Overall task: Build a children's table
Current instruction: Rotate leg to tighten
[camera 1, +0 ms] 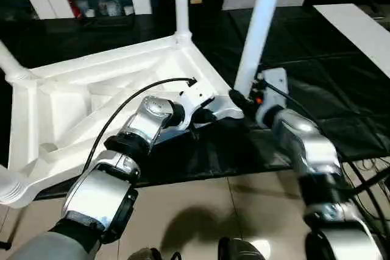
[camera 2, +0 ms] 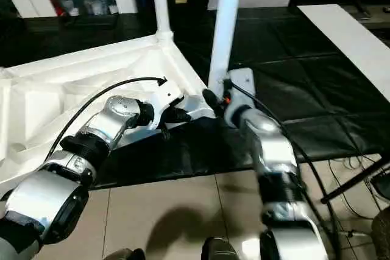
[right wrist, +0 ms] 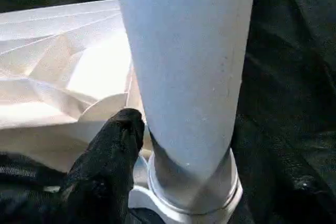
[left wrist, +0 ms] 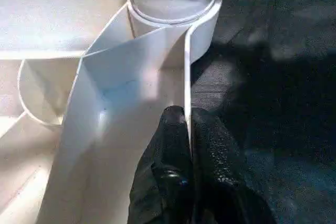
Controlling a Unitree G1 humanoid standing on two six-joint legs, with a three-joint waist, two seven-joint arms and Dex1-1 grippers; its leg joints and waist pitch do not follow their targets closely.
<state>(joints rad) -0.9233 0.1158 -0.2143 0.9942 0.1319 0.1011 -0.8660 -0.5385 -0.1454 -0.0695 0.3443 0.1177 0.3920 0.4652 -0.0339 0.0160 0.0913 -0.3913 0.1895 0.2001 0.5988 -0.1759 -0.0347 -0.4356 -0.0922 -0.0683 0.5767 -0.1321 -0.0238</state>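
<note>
Both arms are shiny silver with black rings at the joints; a thin black cable loops over the left arm, and the fingers are black and bumpy

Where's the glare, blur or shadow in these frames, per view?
Left eye view: the table top is bright and washed out along its ribs, and a dark shadow lies on the floor. Left wrist view: the left end effector is close to the lens and soft, pinching the rim. Right wrist view: the leg is very near and flatly lit, with a black finger blurred beside it.
</note>
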